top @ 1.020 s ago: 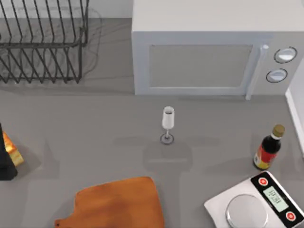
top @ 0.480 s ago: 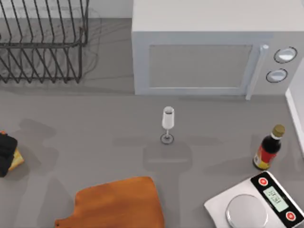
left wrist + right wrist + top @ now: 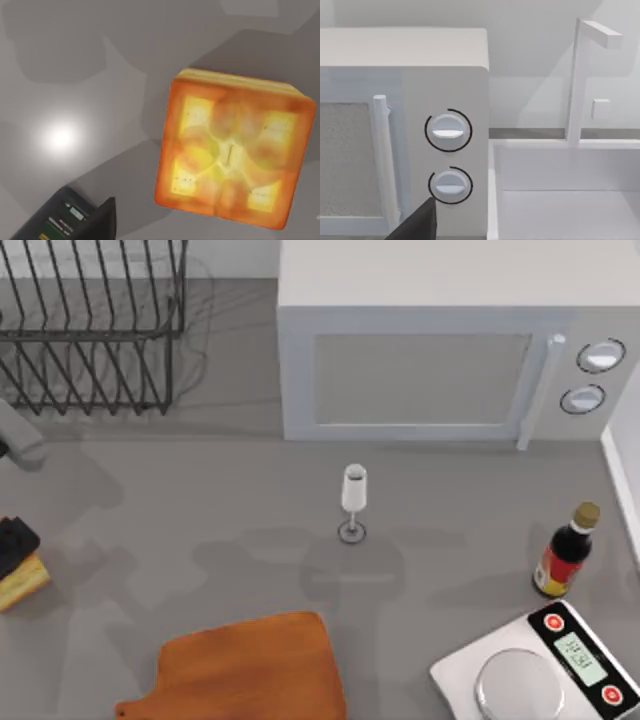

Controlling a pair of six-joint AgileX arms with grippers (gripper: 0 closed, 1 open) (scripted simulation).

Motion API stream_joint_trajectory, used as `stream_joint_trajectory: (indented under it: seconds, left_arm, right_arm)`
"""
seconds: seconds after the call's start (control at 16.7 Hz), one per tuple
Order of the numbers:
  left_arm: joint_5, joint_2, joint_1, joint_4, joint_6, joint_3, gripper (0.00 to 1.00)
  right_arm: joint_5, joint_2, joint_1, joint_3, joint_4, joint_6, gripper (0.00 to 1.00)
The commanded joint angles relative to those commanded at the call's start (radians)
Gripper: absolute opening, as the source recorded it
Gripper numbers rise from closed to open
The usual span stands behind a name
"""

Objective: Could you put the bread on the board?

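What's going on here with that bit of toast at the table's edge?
The left gripper is at the table's far left edge, right at the bread, which the left wrist view shows as a toasted cube close below. The board lies bare near the front, so the bread isn't on it yet. The right arm faces the microwave.

The left pincer [image 3: 12,548] hovers at the table's far left edge.

Bread [image 3: 22,581] cut by left edge, board [image 3: 245,668] (handle end included) cropped at bottom edge
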Motion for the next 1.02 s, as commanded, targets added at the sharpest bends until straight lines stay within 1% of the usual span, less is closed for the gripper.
stream_joint_trajectory:
  seconds: [0.12,0.3,0.6,0.78,1.02]
  left_arm:
    - [0.000,0.121,0.005,-0.066,0.066,0.084,1.00]
    - [-0.001,0.232,0.010,-0.130,0.131,0.168,1.00]
    - [-0.001,0.260,0.011,-0.145,0.146,0.189,1.00]
    - [-0.001,0.266,0.007,-0.126,0.144,0.174,1.00]
    - [-0.001,0.329,0.010,0.019,0.147,0.099,1.00]
  right_arm:
    - [0.000,0.000,0.000,0.000,0.000,0.000,1.00]
    - [0.000,0.000,0.000,0.000,0.000,0.000,1.00]
    - [0.000,0.000,0.000,0.000,0.000,0.000,1.00]
    - [0.000,0.000,0.000,0.000,0.000,0.000,1.00]
    - [0.000,0.000,0.000,0.000,0.000,0.000,1.00]
